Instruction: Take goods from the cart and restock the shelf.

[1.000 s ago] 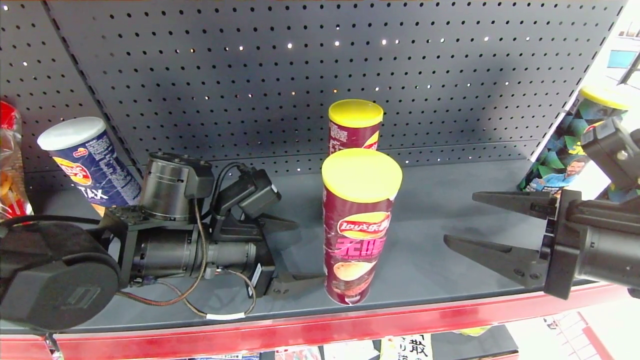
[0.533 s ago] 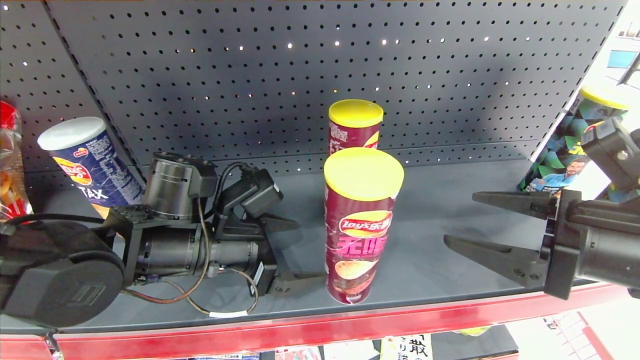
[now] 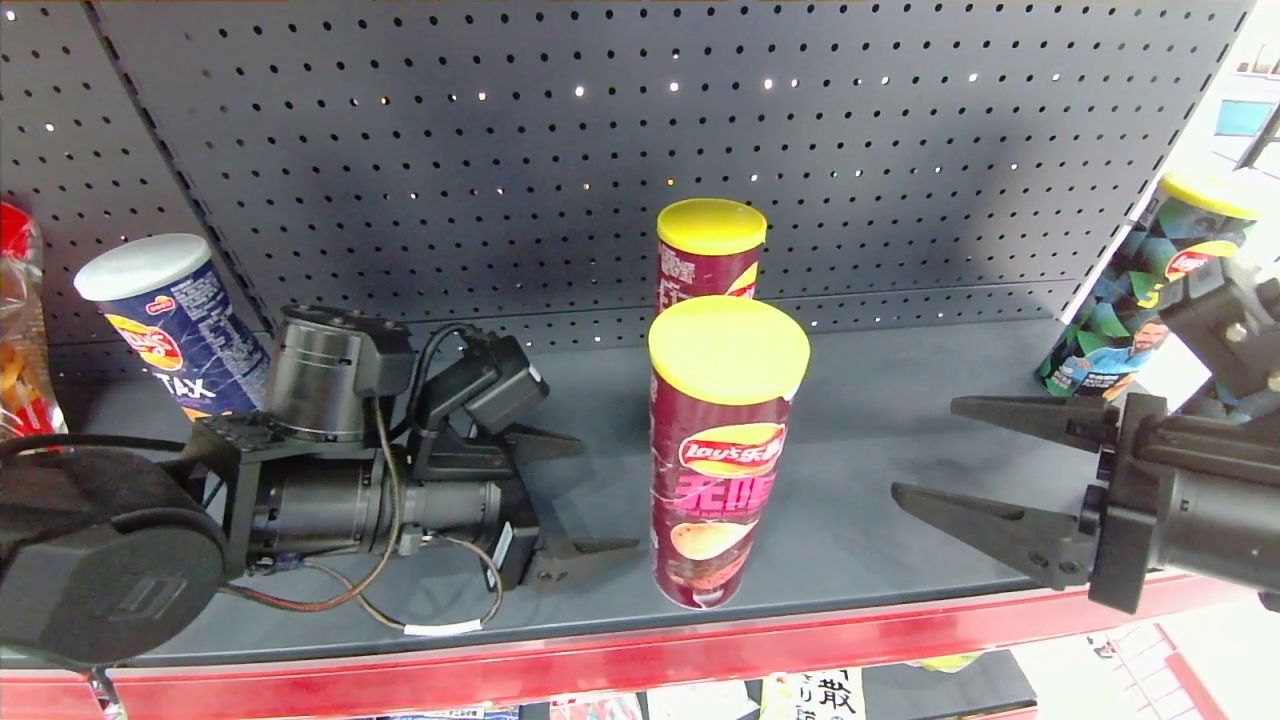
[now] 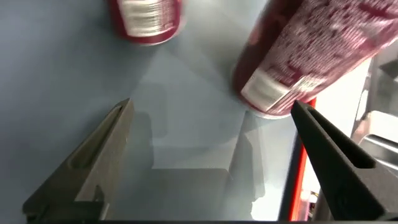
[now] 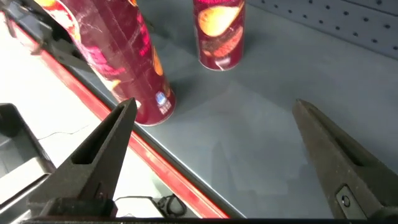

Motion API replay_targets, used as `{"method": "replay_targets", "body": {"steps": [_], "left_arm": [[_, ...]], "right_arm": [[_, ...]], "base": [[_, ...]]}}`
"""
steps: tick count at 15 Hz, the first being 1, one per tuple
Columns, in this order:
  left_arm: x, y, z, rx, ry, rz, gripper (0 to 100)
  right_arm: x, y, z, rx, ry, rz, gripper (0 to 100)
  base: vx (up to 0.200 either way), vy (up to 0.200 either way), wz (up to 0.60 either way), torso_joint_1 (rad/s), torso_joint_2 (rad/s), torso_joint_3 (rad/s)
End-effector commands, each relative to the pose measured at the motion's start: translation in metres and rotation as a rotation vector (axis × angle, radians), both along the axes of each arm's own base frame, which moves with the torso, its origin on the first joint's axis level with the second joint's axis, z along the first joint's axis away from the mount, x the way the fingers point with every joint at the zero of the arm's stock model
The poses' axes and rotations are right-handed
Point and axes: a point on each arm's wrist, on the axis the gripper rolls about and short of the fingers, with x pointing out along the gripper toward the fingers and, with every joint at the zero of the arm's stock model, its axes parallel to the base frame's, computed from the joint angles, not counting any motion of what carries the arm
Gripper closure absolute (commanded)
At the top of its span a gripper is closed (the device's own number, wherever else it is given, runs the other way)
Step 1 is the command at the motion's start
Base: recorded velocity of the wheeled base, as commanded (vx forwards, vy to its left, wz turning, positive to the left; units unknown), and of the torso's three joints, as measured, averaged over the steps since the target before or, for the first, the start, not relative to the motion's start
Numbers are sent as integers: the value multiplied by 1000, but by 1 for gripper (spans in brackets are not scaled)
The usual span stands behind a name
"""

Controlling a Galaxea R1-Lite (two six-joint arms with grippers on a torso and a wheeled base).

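Two maroon chip cans with yellow lids stand upright on the grey shelf (image 3: 860, 420), one behind the other. The front can (image 3: 715, 460) (image 4: 305, 43) (image 5: 124, 56) is near the red shelf edge; the rear can (image 3: 708, 250) (image 4: 146, 18) (image 5: 219, 31) is by the pegboard. My left gripper (image 3: 605, 495) (image 4: 212, 104) lies low over the shelf just left of the front can, open, holding nothing. On the other side, well apart from the front can, my right gripper (image 3: 925, 450) (image 5: 214, 104) hovers open and empty.
A blue can with a white lid (image 3: 175, 325) leans at the back left, beside a snack bag (image 3: 15, 320). A green-patterned can (image 3: 1150, 290) stands at the far right. The red lip (image 3: 640, 650) runs along the shelf front, the pegboard wall (image 3: 600, 150) behind.
My left arm has drawn back a little to the left, away from the front can. The right gripper has sunk slightly. The cans stand as before.
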Motion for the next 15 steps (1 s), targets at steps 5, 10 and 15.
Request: {"method": "replay_targets", "body": {"steps": [5,10,15], "left_arm": [[-77,66,43,48,-214,415,0],[-114,106,47,58,-234,720,0],[-113,115,68,36,-320,789,0]], "right_arm": [[-53,-40,-14,-18,-80,-182,0],[-73,-68,-20,-15,-128,-410,0],[-80,-72,-22,-23,-155,-434,0]], "base": [[0,0,0,0,0,0],[0,0,0,0,0,0],[0,0,0,0,0,0]]}}
